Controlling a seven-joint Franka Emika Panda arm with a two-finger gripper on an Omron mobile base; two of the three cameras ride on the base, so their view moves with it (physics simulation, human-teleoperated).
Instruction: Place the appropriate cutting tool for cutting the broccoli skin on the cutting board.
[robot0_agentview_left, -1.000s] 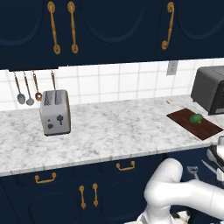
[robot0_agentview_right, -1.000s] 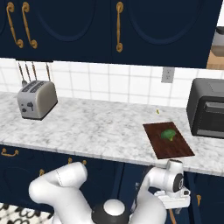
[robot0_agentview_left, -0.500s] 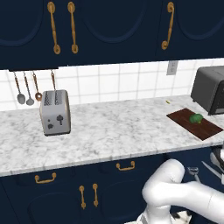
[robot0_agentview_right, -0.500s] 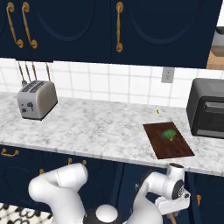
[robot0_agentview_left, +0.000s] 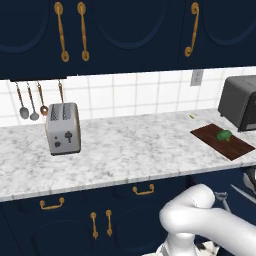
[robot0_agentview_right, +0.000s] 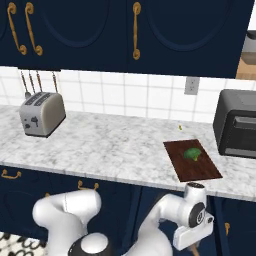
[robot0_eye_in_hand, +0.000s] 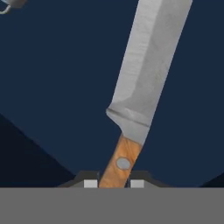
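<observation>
Our pincer (robot0_eye_in_hand: 113, 183) clamps the knife (robot0_eye_in_hand: 144, 83) by its wooden handle; we should lift it level toward the cutting board (robot0_agentview_right: 192, 159), clear of the broccoli (robot0_agentview_right: 192, 154).

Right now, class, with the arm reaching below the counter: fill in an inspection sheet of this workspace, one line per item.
Surface: grey-white marble counter.
Job's things: broccoli lies on the cutting board; knife is in the gripper, not yet on the board.
Clutter: silver toaster, toaster oven, small yellow speck.
Grippers: gripper closed on the knife's wooden handle.
Cables: nothing seen.
Surroundings: navy cabinets, white tiles, wall socket, hanging spoons.
</observation>
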